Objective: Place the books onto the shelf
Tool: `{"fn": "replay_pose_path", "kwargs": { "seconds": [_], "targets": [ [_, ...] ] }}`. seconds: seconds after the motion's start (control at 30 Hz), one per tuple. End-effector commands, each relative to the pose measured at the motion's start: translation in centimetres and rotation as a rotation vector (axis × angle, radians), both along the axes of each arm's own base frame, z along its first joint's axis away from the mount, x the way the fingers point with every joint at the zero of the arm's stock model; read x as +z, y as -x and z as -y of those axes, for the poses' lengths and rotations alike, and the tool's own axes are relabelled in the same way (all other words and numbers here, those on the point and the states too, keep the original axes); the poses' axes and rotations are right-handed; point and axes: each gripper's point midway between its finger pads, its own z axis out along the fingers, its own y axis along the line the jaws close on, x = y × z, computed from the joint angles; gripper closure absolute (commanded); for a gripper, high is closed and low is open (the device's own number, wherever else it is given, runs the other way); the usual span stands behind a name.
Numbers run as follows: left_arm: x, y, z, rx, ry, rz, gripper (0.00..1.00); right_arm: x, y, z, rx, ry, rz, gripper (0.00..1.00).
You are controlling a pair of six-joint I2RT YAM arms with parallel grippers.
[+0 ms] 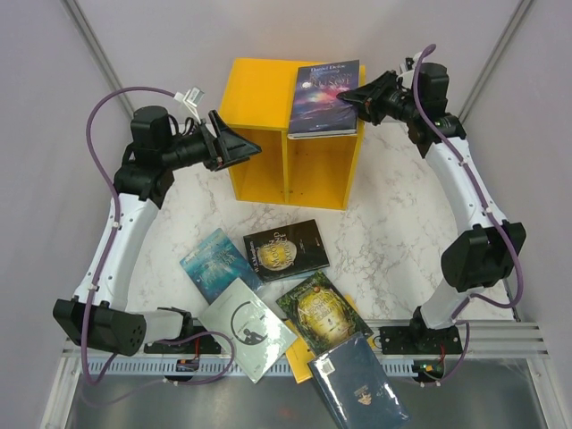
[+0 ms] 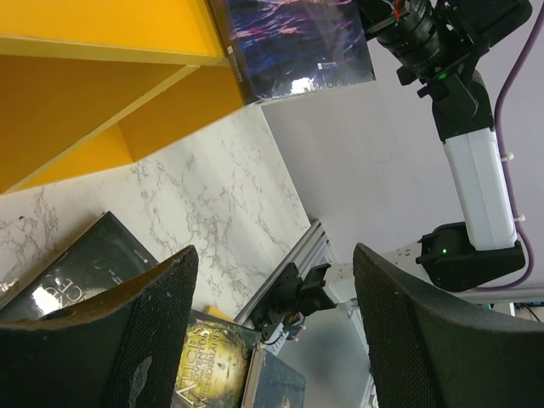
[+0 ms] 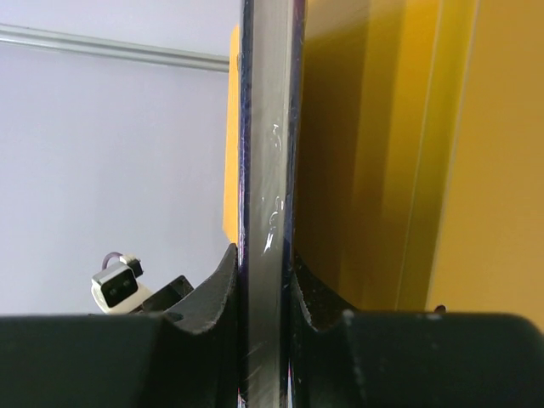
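So the navy book (image 1: pixel 323 96) is pinched by the right gripper (image 1: pixel 353 96) over the top of the shelf (image 1: pixel 259 89). The left gripper (image 1: pixel 237 147) is held wide open, empty, beside the shelf. Probably it needs to be tipped and slid inside next.

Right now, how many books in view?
7: purple book over the shelf in the right gripper; teal, black, grey, green-gold, navy on the table; yellow mostly hidden under the green-gold.

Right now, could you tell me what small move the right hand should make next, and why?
Probably draw the blue book forward and down toward the right compartment. The right hand is shut on it, yet it lies flat over the top of the yellow shelf, and both compartments look empty.
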Motion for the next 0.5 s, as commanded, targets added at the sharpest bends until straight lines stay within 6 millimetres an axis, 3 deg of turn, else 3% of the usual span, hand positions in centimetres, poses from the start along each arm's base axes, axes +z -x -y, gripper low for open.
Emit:
{"fn": "replay_pose_path", "kwargs": {
  "seconds": [0.0, 0.47],
  "targets": [
    [0.4, 1.0, -0.3, -0.007, -0.009, 0.042, 0.24, -1.7, -0.9, 2.0, -0.110, 0.126, 0.036, 1.00],
    [-0.4, 2.2, -0.6, -0.006, -0.026, 0.027, 0.24, -2.9, -3.7, 3.6, -0.201, 0.207, 0.017, 1.00]
  ]
}}
